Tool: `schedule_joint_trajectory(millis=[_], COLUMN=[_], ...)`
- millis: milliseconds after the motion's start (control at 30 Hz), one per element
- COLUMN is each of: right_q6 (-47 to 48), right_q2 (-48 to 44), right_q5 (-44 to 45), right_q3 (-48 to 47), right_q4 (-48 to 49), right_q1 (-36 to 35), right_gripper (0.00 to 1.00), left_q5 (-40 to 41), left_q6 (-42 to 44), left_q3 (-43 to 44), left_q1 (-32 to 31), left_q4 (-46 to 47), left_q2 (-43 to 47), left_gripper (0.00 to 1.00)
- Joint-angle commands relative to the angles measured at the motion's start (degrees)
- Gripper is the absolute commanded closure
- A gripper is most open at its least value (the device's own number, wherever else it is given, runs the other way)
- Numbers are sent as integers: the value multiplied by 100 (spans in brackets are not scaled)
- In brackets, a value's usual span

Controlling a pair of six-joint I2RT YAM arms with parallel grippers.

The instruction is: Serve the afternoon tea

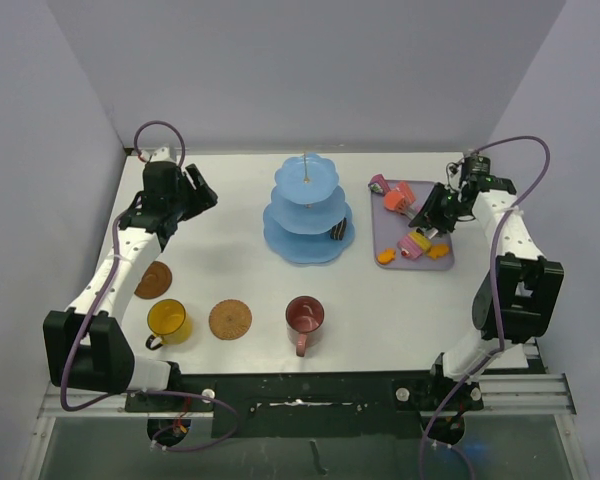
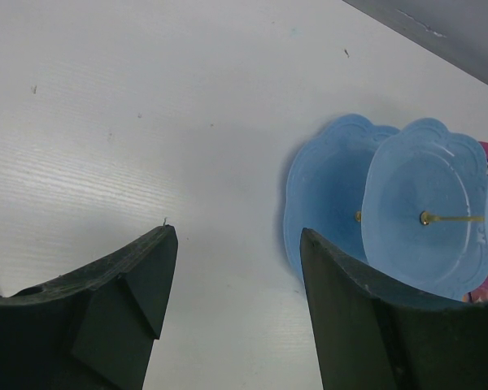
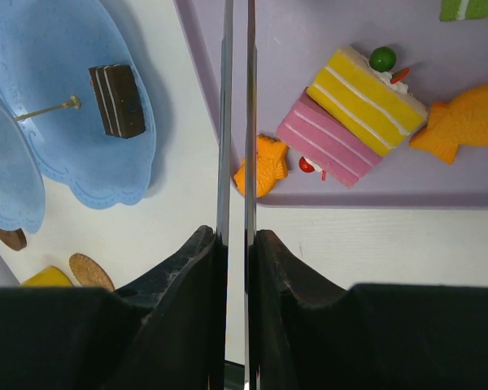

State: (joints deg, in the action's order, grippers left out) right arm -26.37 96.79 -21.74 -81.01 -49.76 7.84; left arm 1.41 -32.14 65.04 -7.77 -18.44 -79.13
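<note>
The stand (image 1: 307,210) rises mid-table, between your two tools. A chocolate cake (image 3: 118,99) lies alone on its bottom tier, on the side facing your right tool (image 3: 236,236). The two tiers above it show bare.

That right tool is clamped shut on the tongs (image 3: 237,122). Their two thin blades run straight ahead of the fingers, nearly pressed together, and cross the tray's (image 3: 309,24) near corner. In the wrist view the stand's scalloped rim lies left of the blades, with only a narrow strip of bare table (image 1: 230,200) between rim and tray edge.

Right of the blades, a fish pastry (image 3: 262,166) sits at the tray's edge, just beside the pink slice (image 3: 329,138). The yellow slice (image 3: 366,97) lies flush against the pink one, and a second fish (image 3: 464,122) sits just past it. The blade tips run out of the wrist view.

Your left tool (image 2: 236,236) hangs open with nothing between its fingers. Broad bare table lies ahead of it, and the stand's rim sits ahead and to its right.

Behind both tools, toward the near edge, the yellow mug (image 1: 167,321) stands between two coasters (image 1: 230,319), on neither. The red mug (image 1: 305,316) stands apart on bare table.
</note>
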Motion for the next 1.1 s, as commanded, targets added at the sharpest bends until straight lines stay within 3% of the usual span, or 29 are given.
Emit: schedule_joint_trajectory(millis=[0,533,1067], right_q6=[-105,-209,-696], right_q2=[-432,-1099,-1048], right_q5=[-121,-202,-317], right_q3=[12,248,489], right_q4=[251,-32,758], right_q1=[-16,-572,-1644], right_gripper=[93,94,94], left_q5=[-66,-92,-115], left_q6=[42,28,-11], left_q3=[273,273,273], left_q1=[39,39,-5], left_q4=[238,251,248], left_q2=[-19,-48,-15], left_gripper=[39,39,39])
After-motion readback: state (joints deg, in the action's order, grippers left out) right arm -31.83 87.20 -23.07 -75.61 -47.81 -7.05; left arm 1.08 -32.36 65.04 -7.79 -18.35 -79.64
